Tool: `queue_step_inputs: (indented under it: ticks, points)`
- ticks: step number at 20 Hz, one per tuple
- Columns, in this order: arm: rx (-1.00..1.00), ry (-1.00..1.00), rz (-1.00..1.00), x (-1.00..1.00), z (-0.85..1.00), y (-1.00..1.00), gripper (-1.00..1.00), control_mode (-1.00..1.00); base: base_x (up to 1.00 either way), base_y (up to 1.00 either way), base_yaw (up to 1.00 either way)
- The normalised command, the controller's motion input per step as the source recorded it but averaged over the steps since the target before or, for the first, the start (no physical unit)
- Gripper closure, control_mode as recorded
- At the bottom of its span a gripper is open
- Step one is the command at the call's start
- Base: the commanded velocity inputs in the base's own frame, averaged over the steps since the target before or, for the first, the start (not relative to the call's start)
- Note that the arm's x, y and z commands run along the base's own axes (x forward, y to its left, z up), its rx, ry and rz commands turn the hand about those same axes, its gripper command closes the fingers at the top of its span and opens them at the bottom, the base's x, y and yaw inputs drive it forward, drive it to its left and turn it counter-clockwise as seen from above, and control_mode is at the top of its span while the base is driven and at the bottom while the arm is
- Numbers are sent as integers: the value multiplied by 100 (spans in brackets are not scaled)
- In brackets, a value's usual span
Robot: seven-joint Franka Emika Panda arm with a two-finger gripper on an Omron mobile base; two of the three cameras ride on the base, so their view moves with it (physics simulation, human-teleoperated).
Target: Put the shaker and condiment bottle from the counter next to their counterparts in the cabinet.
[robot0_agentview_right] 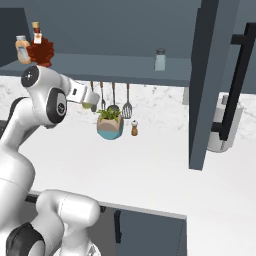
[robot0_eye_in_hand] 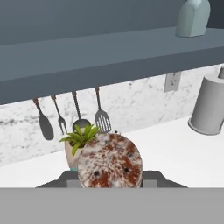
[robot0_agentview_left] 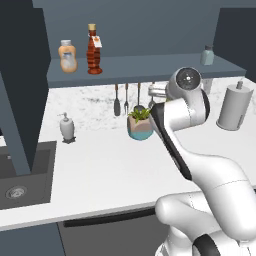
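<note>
Shaker in hand, halfway up to the shelf

Gripper [robot0_agentview_right: 91, 101] is clamped on the shaker [robot0_eye_in_hand: 110, 161] above the counter [robot0_agentview_left: 110, 165]; I'd lift clear of the cabinet [robot0_agentview_right: 115, 70] lip, then park it beside the grey-green shaker [robot0_agentview_right: 160, 59], upright.

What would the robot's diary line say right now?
gripper: shut on shaker, lifted above counter | dark bottle: on cabinet shelf beside orange bottle | grey-green shaker: on shelf
</note>
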Motion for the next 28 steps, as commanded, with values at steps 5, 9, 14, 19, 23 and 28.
queue_step_inputs:
  ticks: [5, 9, 14, 19, 23, 28]
  points:
    - [-2, -8, -3, 0, 16, 0, 100, -100, 0, 0, 0]
    - [0, -1, -2, 0, 31, -2, 100, -100, 0, 0, 0]
    - [0, 0, -2, 0, 37, -11, 100, -100, 0, 0, 0]
    - [3, 0, -3, 1, 41, -27, 100, -100, 0, 0, 0]
    - [1, 0, -3, 9, 36, -25, 100, -100, 0, 0, 0]
    - [0, 0, -1, 7, 26, -20, 100, -100, 0, 0, 0]
